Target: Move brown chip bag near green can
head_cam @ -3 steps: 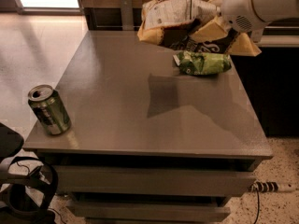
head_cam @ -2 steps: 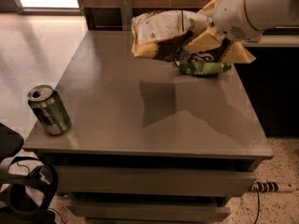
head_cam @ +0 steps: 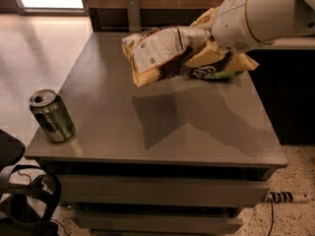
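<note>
The brown chip bag [head_cam: 162, 53], crinkled, with yellow edges and a white label panel, hangs in the air above the back middle of the grey table [head_cam: 197, 136] and casts a shadow on the top. My gripper [head_cam: 205, 34], at the end of the white arm [head_cam: 266, 11], is shut on the bag's middle; its fingers are mostly hidden by the bag and the arm. The green can [head_cam: 51, 116] stands upright at the table's front left corner, far left of and below the bag.
A small bright green chip bag [head_cam: 216, 74] lies on the table at the back right, mostly hidden under the held bag. A dark cabinet [head_cam: 295, 97] stands to the right. Black gear and cables [head_cam: 24, 195] sit on the floor at lower left.
The arm has carried the brown chip bag leftward and toward the front, away from the green chip bag. The bag's shadow has moved with it. The can has not moved.
</note>
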Controlling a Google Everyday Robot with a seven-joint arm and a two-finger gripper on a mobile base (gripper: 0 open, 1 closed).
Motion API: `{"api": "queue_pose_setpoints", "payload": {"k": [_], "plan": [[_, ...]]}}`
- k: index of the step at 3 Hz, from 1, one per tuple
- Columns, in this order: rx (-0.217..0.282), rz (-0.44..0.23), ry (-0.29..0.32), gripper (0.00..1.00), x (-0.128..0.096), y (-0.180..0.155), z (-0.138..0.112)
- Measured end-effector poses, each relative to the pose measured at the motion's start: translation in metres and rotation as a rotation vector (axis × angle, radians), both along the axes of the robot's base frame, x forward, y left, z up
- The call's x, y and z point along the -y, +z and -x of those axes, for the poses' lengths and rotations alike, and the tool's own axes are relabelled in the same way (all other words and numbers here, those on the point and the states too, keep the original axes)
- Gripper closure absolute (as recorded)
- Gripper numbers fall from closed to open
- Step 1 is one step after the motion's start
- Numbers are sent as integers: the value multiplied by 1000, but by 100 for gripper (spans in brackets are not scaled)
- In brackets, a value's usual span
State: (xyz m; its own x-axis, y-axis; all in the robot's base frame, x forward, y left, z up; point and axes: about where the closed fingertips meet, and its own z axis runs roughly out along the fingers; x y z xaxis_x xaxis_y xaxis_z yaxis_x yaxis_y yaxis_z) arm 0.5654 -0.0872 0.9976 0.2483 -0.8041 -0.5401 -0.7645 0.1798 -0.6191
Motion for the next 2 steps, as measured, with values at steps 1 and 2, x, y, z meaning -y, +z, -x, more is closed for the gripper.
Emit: {"api": "queue_pose_setpoints", "payload": {"k": [1,2], "plan": [[-11,6,10,100,-12,-11,1],[-8,44,-8,100,-33,-20,5]]}}
